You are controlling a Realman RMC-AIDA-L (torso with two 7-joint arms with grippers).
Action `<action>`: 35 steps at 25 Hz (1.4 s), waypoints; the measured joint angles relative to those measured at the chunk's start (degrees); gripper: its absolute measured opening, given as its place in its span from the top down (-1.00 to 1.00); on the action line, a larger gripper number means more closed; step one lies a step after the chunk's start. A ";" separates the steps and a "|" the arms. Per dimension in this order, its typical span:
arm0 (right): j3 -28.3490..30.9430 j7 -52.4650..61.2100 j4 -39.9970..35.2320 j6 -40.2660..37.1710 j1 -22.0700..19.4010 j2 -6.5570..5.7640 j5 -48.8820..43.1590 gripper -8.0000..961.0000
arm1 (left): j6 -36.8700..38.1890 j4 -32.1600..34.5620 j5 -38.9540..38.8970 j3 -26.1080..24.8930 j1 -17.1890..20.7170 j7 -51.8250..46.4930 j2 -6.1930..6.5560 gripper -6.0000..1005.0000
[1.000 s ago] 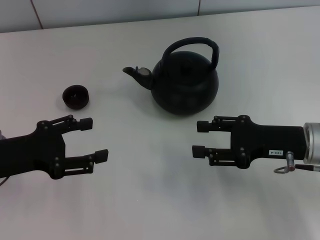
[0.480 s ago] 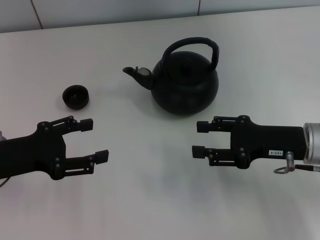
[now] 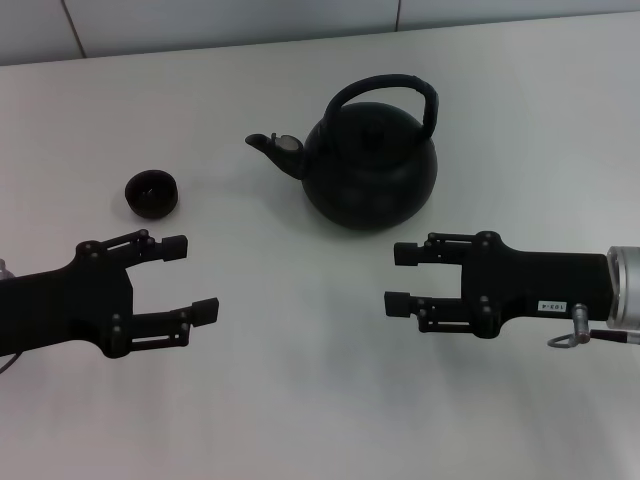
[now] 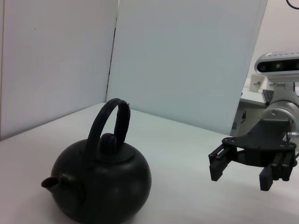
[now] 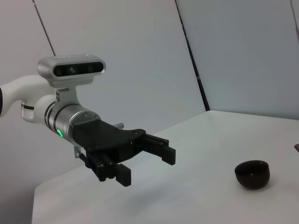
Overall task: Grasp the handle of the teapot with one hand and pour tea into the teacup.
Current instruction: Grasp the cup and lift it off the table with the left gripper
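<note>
- Left gripper (image 3: 189, 279): jaws spread wide, nothing btwn them, hovering low over the table (image 3: 300, 400). It also shows in the right wrist view (image 5: 148, 163), fingers parted there too.
- Teacup (image 3: 152, 193): sits just beyond the left jaws' upper finger and a bit to the robot's left of the tips, not touching. Upright, dark inside; can't tell if anything is in it. Bare surface all round it.
- Teapot (image 3: 370, 165): well ahead of both sets of jaws, nearer the right ones. Its spout (image 3: 268, 145) aims toward the teacup side, w/ a clear gap of table btwn spout tip and cup.
- Handle (image 3: 385, 90): arches upright over the lid, untouched; open air above and on both sides of it, so room to slip a finger through.
- Right gripper (image 3: 398, 277): jaws released, empty, tips aiming toward the robot's left, sitting just short of the pot's near wall and lower than the handle. Left wrist view (image 4: 240, 165) agrees: fingers apart, well off the pot.
- Step, as I read it: pre-grasp, nothing picked up yet. Next move prob. calls for the right jaws to rise, go fwd over the lid and close round the handle's top.
- Watch: the pot's belly lies btwn the right jaws and the handle; a flat push fwd would nudge it. Far table edge is behind the pot; plenty of room near side.
</note>
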 joint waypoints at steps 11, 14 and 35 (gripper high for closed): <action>0.37 0.00 -0.06 0.00 0.32 0.00 0.35 -0.48 | -12.09 -4.70 -10.83 -0.12 0.28 3.55 -0.56 -0.65; 0.27 0.00 -0.16 0.00 0.35 0.00 0.90 -0.48 | -16.82 -10.63 -18.49 -0.09 0.24 10.18 -0.66 -0.64; 0.48 0.08 -0.39 0.00 1.66 -0.09 2.20 -0.47 | -31.68 -22.71 -30.80 6.70 -1.53 29.15 -0.72 -0.62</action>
